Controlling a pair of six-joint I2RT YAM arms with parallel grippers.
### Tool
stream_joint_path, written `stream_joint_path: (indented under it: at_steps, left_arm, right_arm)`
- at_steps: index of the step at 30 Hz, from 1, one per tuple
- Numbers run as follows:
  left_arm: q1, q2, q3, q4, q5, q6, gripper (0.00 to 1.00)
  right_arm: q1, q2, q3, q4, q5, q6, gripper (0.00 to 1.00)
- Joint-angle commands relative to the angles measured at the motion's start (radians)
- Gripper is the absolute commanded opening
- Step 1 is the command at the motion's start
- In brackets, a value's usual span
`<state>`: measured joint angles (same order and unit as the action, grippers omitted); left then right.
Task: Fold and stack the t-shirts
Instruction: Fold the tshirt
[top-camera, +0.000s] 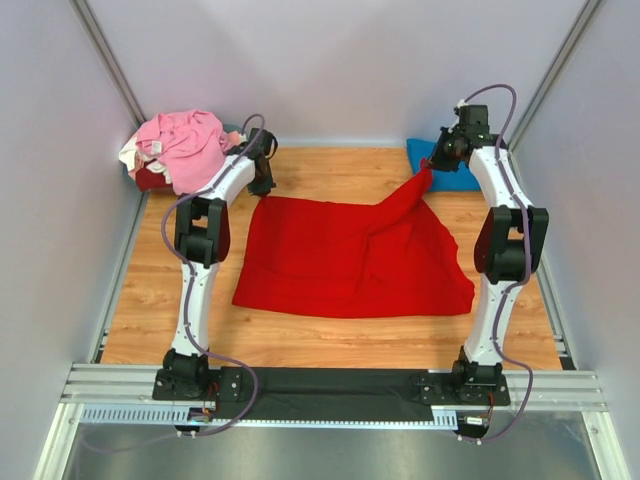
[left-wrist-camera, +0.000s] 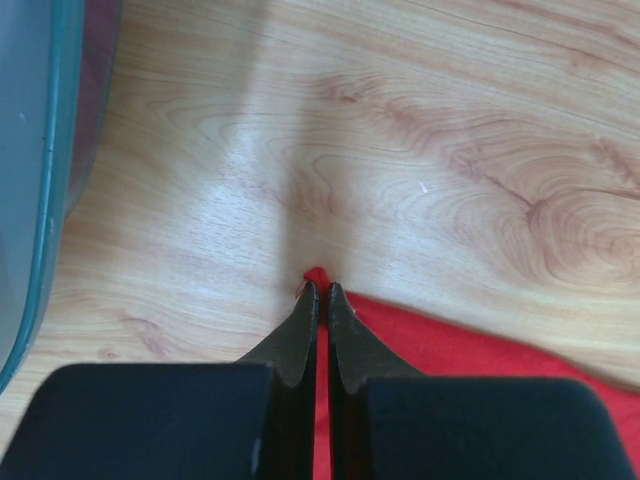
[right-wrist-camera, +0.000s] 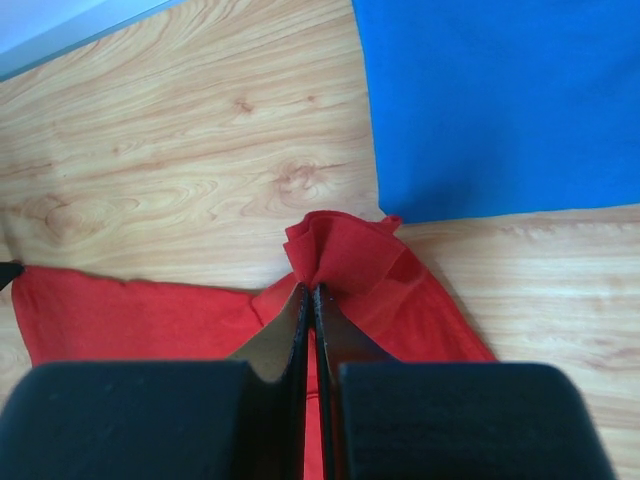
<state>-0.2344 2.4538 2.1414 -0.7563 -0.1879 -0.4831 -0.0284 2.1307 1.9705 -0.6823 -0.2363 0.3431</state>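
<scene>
The bright red t-shirt (top-camera: 350, 255) lies spread in the middle of the table. My left gripper (top-camera: 264, 186) is shut on its far left corner (left-wrist-camera: 318, 275), low at the table. My right gripper (top-camera: 428, 170) is shut on its far right corner (right-wrist-camera: 340, 250), bunched and lifted off the table. A folded blue t-shirt (top-camera: 445, 165) lies flat at the back right, just beyond the right gripper; it also shows in the right wrist view (right-wrist-camera: 500, 100). Light pink and cream shirts (top-camera: 180, 145) are heaped at the back left.
The heap sits in a bin whose teal rim (left-wrist-camera: 45, 200) stands close left of my left gripper. Grey walls (top-camera: 330, 60) enclose the table on three sides. A metal rail (top-camera: 330, 385) runs along the near edge.
</scene>
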Motion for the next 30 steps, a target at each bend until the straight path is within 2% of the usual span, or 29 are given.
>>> stream_joint_path:
  at_steps: [1,8,18,23,30]
  left_arm:
    - [-0.002,0.014,-0.005,0.011,0.022,0.037,0.00]
    - [0.027,-0.142,-0.052,-0.003,-0.053,0.035,0.00]
    - [0.046,-0.372,-0.216,0.040,-0.159,0.008,0.00]
    - [0.056,-0.386,-0.219,0.040,-0.107,0.034,0.00]
    - [0.056,-0.389,-0.235,0.037,-0.033,0.084,0.00]
  right_arm:
    - [0.016,0.046,0.085,0.015,-0.098,-0.001,0.00]
    - [0.024,0.123,0.244,-0.057,-0.146,-0.009,0.00]
    - [0.059,0.063,0.170,-0.019,-0.129,0.005,0.00]
    - [0.070,0.043,0.113,0.026,-0.121,0.019,0.00]
    - [0.087,0.019,0.088,-0.017,-0.120,0.011,0.00]
